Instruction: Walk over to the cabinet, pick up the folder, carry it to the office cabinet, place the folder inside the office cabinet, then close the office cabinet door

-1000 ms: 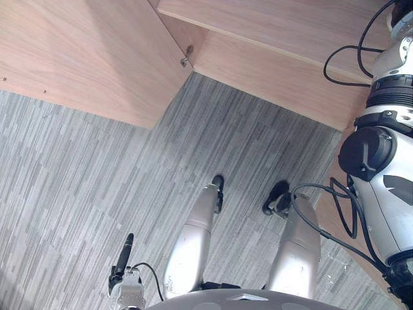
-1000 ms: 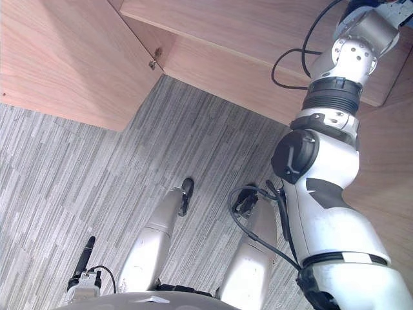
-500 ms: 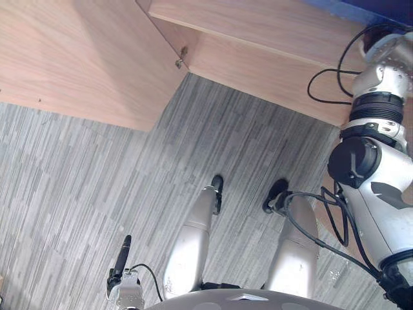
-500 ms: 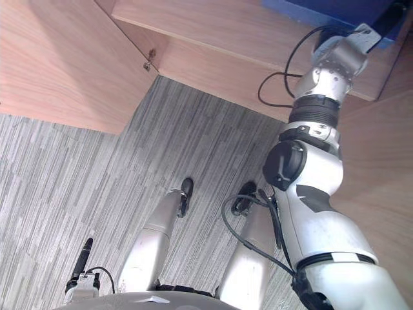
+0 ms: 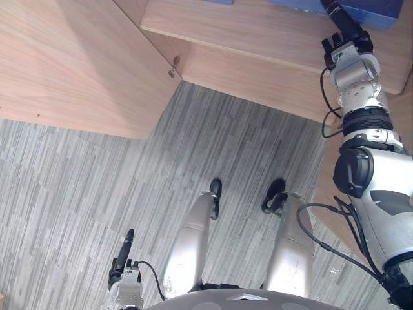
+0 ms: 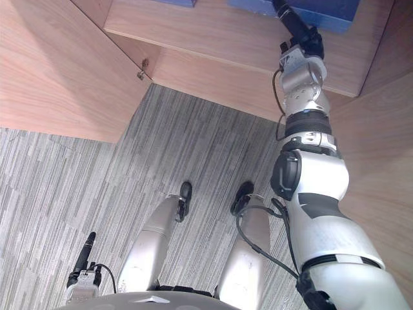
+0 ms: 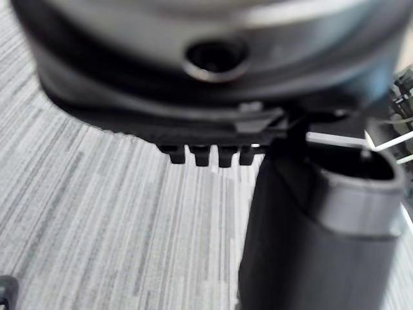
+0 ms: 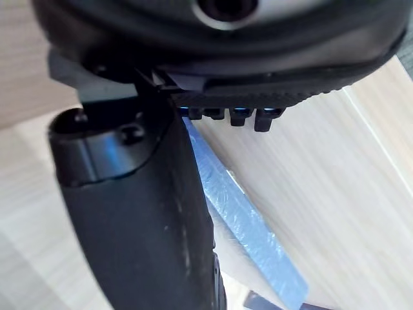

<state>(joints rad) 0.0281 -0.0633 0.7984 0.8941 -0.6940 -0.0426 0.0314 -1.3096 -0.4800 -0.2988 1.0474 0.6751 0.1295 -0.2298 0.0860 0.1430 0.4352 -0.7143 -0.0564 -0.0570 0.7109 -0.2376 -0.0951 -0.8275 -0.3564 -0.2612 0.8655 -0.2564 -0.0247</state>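
**A:** Where was the folder?

**B:** The blue folder (image 6: 335, 11) lay on the pale wooden shelf (image 6: 213, 32) inside the cabinet (image 6: 381, 77), close to its right-hand wall.

**A:** And the right hand?

**B:** The right hand (image 6: 298, 29) was stretched up to the shelf, its dark tip over the folder's near edge. In the right wrist view the thumb crossed in front of the blue edge. I couldn't tell whether it was grasping the folder or only lying against it.

**A:** The left hand?

**B:** The left hand (image 5: 122, 252) hung low over the grey striped floor (image 5: 64, 194). I couldn't tell whether it was released or clenched.

**A:** The door?

**B:** The door (image 6: 51, 64) stood swung open on the left.
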